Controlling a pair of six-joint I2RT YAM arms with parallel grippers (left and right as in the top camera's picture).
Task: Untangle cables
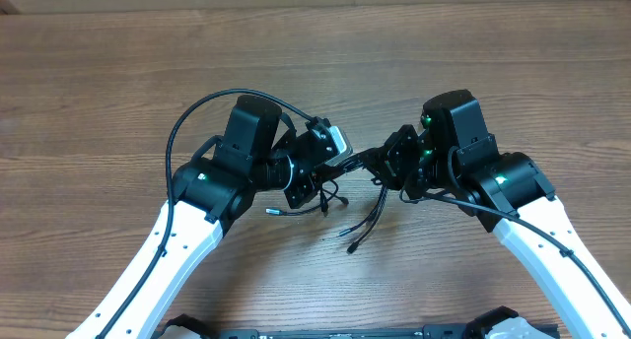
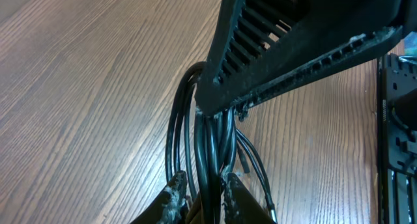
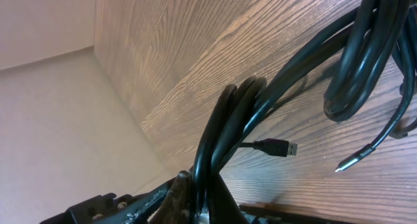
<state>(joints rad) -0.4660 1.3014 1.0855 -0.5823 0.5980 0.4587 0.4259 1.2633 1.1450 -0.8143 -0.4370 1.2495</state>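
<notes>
A bundle of thin black cables (image 1: 347, 206) hangs between my two grippers at the table's middle, with loose ends trailing toward the front. My left gripper (image 1: 335, 165) is partly open around several strands; in its wrist view the cables (image 2: 208, 146) run up between its fingertips (image 2: 202, 188). Just above, the right gripper's fingers (image 2: 293, 51) clamp the same bundle. My right gripper (image 1: 380, 162) is shut on the cables (image 3: 221, 126), which pass between its jaws (image 3: 201, 195). A black USB plug (image 3: 283, 148) and a silver-tipped plug (image 3: 345, 162) dangle free.
The wooden table (image 1: 118, 73) spreads around both arms. One thick black wire (image 1: 192, 117) arcs over the left arm. A pale wall or floor (image 3: 52, 120) shows beyond the table edge in the right wrist view.
</notes>
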